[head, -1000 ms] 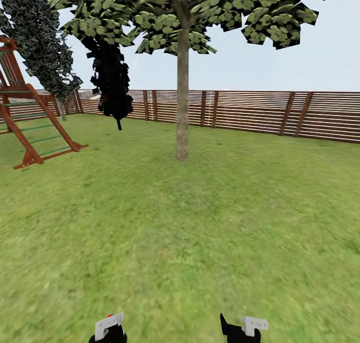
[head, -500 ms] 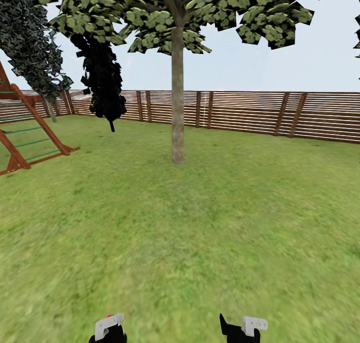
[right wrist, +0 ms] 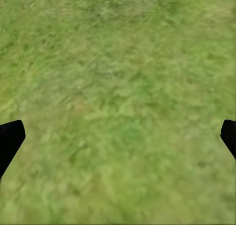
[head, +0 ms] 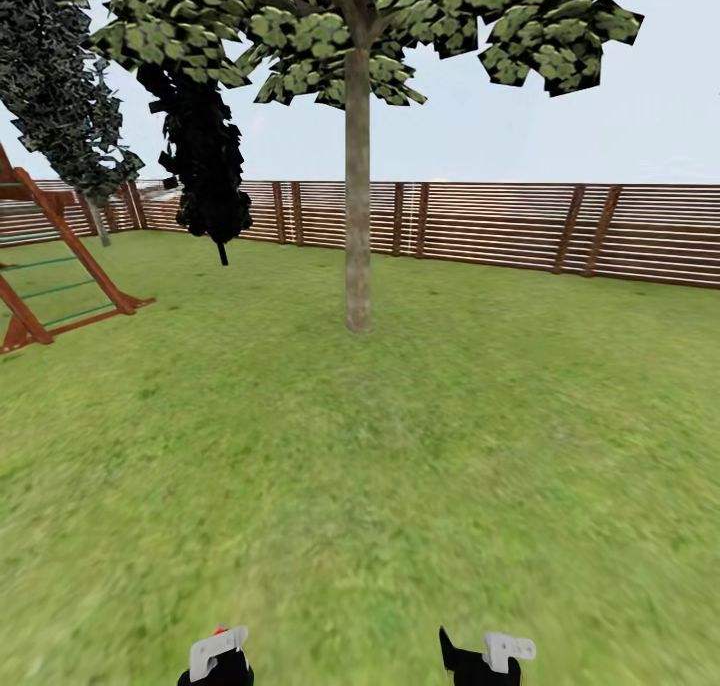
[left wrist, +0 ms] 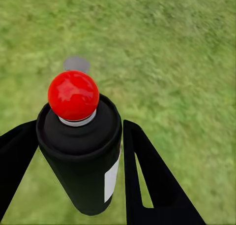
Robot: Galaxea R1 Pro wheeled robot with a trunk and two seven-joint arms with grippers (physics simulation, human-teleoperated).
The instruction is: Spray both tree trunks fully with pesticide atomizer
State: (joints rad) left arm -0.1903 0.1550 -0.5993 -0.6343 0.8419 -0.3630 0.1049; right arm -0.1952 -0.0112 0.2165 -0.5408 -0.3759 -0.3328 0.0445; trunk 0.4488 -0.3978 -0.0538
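One tree stands ahead on the garden lawn (head: 400, 466), with a straight grey-brown tree trunk (head: 357, 216) under a broad mottled green crown (head: 330, 26). No white specks of pesticide show on its bark from here. My left gripper (head: 218, 654) sits at the lower edge of the head view. In the left wrist view the left gripper (left wrist: 78, 136) is shut on the pesticide atomizer (left wrist: 81, 161), a black can with a red ball top (left wrist: 73, 94) and a white label. My right gripper (head: 487, 656) hangs open over bare grass, as the right wrist view (right wrist: 120, 136) confirms.
A brown slatted fence (head: 500, 221) closes the lawn behind the tree. Two near-black conifers (head: 205, 156) (head: 60, 86) rise at the back left. A red-brown wooden play frame (head: 60, 266) stands at the left edge. A small grey disc (left wrist: 76, 64) shows just beyond the can's red ball top.
The whole head view has shifted: the play frame slid toward the left edge and the tree looks slightly nearer, so the camera moved. Both grippers keep their places.
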